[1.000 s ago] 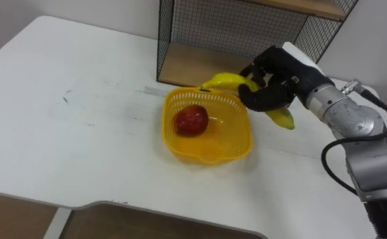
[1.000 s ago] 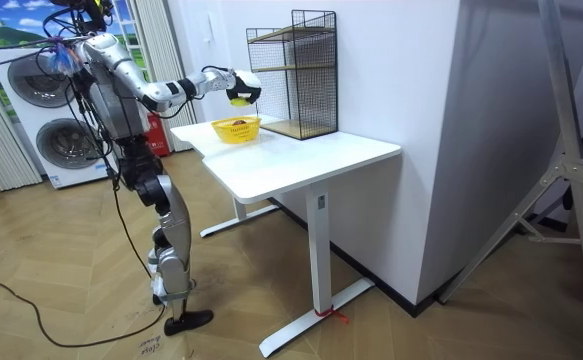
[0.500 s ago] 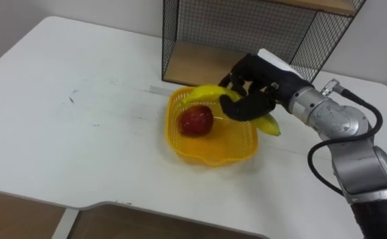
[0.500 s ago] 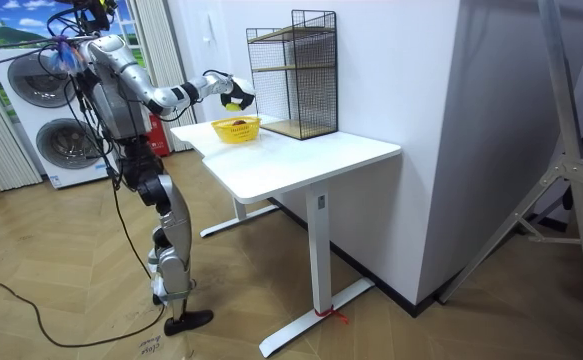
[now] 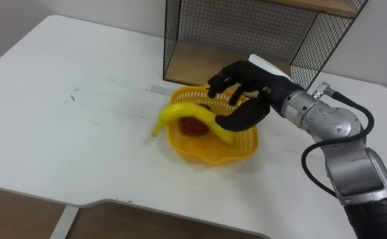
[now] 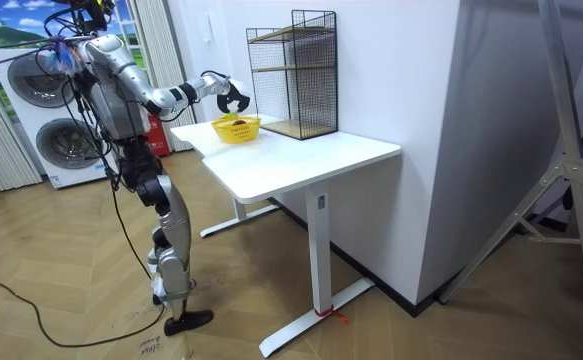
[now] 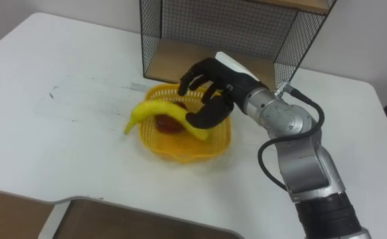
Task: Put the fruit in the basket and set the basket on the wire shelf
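Your right robot hand hovers over the yellow basket at its 2 o'clock side, fingers spread and loosely bent, gripping nothing. The banana lies tilted across the basket, one end poking past the rim at 9 o'clock and the other just beside the thumb. A red fruit sits inside, beneath the banana. The basket rests on the white surface, with the wire shelf at its 12 o'clock.

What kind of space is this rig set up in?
Probably a home-style laundry or utility room, perhaps a mock-up: stacked washing machines behind the robot, a white table with a wire shelf on it, and wood-look flooring.
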Controlling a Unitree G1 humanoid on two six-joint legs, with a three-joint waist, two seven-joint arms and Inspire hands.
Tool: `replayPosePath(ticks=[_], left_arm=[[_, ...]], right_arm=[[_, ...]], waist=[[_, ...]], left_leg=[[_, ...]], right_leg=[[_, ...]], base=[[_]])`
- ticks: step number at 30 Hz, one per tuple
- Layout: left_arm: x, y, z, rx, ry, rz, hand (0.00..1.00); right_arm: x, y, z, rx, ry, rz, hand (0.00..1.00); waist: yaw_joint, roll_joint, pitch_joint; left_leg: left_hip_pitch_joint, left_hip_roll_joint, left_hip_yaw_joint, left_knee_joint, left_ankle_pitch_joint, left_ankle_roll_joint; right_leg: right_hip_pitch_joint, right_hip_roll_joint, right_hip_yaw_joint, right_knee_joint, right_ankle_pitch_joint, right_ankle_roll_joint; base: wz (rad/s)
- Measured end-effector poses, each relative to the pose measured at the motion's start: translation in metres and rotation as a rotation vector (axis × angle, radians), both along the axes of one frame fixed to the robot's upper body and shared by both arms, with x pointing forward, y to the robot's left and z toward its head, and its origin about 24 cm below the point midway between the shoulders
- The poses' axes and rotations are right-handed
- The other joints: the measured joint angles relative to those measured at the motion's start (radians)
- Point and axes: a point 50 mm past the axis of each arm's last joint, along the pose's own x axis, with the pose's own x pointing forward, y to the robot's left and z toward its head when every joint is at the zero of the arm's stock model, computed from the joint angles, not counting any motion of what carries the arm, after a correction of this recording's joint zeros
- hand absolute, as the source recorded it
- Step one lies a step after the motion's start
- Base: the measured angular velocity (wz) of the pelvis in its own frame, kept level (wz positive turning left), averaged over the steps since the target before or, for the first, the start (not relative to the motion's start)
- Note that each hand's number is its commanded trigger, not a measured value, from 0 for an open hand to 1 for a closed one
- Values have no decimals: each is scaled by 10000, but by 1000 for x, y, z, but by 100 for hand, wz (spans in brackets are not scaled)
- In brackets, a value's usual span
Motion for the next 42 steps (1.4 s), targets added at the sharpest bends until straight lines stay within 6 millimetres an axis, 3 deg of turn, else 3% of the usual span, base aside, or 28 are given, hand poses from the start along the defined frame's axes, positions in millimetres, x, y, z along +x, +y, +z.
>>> replayPosePath(ticks=[19,26,30,37,42], left_arm=[[-1,-1,-1,305,5,-111,0],[-1,-1,0,269,-49,115,0],[-7,0,-1,419,-14,324,0],[-32,0,-2,318,261,1295,0],[-40,6,0,537,-116,3167,0]], right_arm=[[-6,-3,-11,85,309,-223,0],[-4,-5,-13,1291,297,-586,0],[-2,-9,-17,2130,378,-1114,0],[-12,-35,-25,4599,366,-2881,0],[-23,-54,-34,6394,482,-4175,0]], waist=[[-72,-24,-16],[-151,-15,-10],[-421,1,-4],[-714,232,-95],[-921,532,-88]], left_leg=[[-65,4,-3,28,0,1],[-75,-2,-35,127,0,1],[-119,-20,-158,178,-2,2],[-35,-32,-156,198,0,6],[-58,-40,-188,228,2,9]], right_leg=[[-28,-13,-69,-7,0,0],[10,-27,-87,3,0,0],[49,-42,-146,1,0,1],[159,-60,-165,-6,2,4],[183,-84,-242,-6,0,8]], base=[[0],[1],[8],[1],[3]])
